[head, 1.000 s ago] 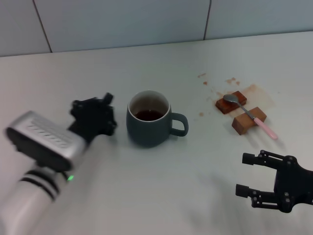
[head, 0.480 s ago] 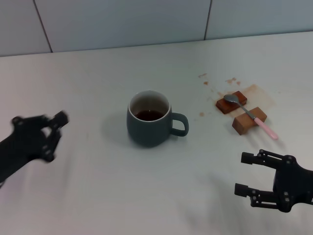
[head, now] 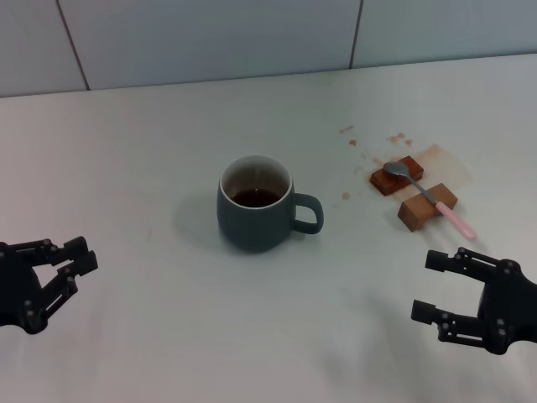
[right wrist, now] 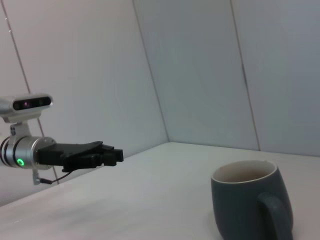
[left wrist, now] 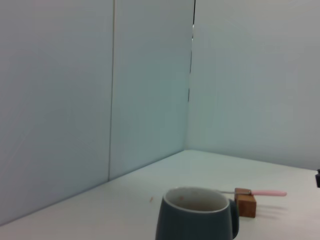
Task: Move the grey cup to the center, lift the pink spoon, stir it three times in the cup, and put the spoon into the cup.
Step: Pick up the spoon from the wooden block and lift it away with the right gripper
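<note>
Mid worktop (head: 168,336): grey cup (head: 254,205) w/ brown liquid. Pink spoon (head: 430,198) across two wooden blocks (head: 413,193). Left end effector (head: 74,262) nearly shut & right end effector (head: 435,287) spread wide, both empty.

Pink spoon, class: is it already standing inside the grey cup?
No, the pink spoon lies across two wooden blocks, apart from the grey cup.

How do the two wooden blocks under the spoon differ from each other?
The far block looks darker and redder; the near block is lighter brown. The far block carries the spoon's metal bowl; the near block carries the pink handle of the spoon. Brown stains lie mostly around the far block. Both rest on the table, right of the cup.
</note>
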Controlling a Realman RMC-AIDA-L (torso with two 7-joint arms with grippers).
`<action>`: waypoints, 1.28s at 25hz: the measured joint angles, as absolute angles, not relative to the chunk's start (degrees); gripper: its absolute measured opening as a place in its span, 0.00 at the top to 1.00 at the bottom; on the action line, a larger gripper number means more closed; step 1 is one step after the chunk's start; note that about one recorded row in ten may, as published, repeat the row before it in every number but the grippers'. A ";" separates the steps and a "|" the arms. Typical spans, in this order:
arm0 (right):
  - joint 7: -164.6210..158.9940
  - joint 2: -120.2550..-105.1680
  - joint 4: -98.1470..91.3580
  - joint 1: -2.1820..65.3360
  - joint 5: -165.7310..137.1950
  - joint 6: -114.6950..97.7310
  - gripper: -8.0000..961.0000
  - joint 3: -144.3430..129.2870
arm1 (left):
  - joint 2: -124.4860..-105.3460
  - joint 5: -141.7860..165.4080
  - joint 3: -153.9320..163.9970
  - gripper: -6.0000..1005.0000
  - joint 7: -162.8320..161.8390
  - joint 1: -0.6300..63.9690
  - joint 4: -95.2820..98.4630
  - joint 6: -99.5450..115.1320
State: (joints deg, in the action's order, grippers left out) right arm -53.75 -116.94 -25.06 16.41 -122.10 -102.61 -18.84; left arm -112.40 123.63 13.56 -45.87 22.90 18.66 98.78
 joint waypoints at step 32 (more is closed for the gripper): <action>-108.00 -118.15 -10.48 8.40 -122.31 -103.90 0.16 17.19 | -114.89 123.42 15.12 0.14 -45.98 22.06 20.66 98.99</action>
